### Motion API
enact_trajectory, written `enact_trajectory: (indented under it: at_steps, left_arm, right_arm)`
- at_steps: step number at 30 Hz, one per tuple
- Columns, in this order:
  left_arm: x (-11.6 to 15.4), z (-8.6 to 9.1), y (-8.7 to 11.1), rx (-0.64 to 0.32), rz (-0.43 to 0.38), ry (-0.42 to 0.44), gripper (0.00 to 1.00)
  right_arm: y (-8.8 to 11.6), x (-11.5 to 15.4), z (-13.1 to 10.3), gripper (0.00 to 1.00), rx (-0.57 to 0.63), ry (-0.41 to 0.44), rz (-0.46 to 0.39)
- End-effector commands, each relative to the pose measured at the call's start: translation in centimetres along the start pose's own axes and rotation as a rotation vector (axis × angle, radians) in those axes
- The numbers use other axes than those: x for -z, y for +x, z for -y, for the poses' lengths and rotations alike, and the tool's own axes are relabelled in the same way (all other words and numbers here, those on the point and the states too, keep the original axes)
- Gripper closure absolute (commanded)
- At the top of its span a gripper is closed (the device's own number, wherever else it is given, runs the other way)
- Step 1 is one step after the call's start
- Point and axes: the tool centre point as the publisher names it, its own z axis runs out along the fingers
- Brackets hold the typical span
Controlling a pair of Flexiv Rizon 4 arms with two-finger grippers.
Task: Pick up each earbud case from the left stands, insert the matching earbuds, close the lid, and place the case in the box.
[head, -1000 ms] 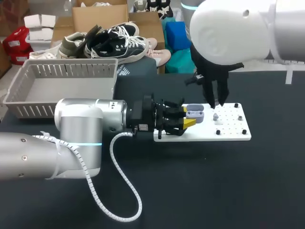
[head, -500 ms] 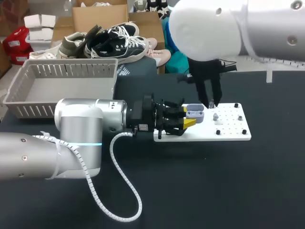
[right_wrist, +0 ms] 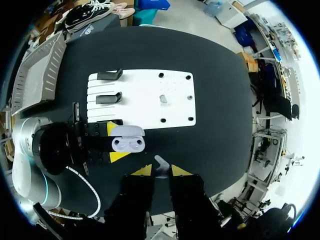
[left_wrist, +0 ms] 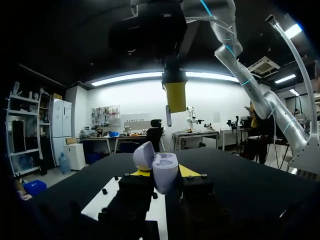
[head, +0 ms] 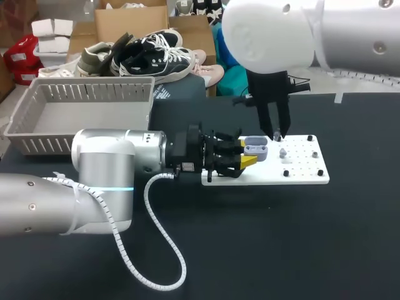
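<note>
My left gripper [head: 247,156] lies low over the white pegboard's [head: 300,175] left end, shut on a lavender earbud case [head: 256,149] whose lid stands open. In the left wrist view the case [left_wrist: 159,169] sits between the two yellow tips. From above, my right gripper [head: 275,131] hangs just right of the case, shut on a small white earbud [right_wrist: 161,163]. A second earbud [head: 282,152] rests on the board, also visible from the right wrist as an earbud [right_wrist: 163,98]. Seen from the left wrist, the right gripper [left_wrist: 174,100] hovers over the case.
A grey slatted basket [head: 37,131] stands at the table's back left. Two black stands [right_wrist: 109,86] are on the pegboard's left part, and black pegs [head: 320,172] dot its right end. The left arm's white cable [head: 156,244] loops over the black tabletop in front.
My right gripper has kept its height and shifted a little left toward the open case, carrying the earbud. The left gripper and case have stayed still.
</note>
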Motion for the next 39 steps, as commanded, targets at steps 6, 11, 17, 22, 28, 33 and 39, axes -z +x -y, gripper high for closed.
enact_trajectory:
  at_steps: [6, 11, 17, 22, 28, 33, 39]
  left_arm:
    - [-0.1, 0.0, 0.1, -0.001, 0.001, -0.002, 1.0]
    - [-0.1, 0.0, 0.1, -0.001, 0.001, -0.002, 1.0]
    - [-0.1, 0.0, 0.1, -0.001, 0.001, -0.002, 1.0]
    - [-0.1, 0.0, 0.1, -0.001, 0.001, -0.002, 1.0]
    - [-0.1, 0.0, 0.1, -0.001, 0.001, -0.002, 1.0]
    - [-0.1, 0.0, 0.1, -0.001, 0.001, -0.002, 1.0]
    - [-0.1, 0.0, 0.1, -0.001, 0.001, -0.002, 1.0]
  right_arm:
    - [-0.3, 0.6, -0.8, 1.0, -0.093, -0.004, -0.013]
    - [-0.4, 0.7, -1.3, 1.0, -0.156, -0.004, -0.01]
    - [-0.2, 0.8, -1.5, 1.0, -0.186, -0.001, -0.003]
    - [0.3, 0.6, -1.9, 1.0, -0.147, -0.002, 0.019]
    - [0.5, -0.2, -2.3, 1.0, -0.118, 0.014, 0.037]
    - [0.3, -0.6, -2.4, 1.0, -0.114, 0.018, 0.038]
    - [-0.1, -1.3, -2.8, 1.0, -0.11, 0.027, 0.029]
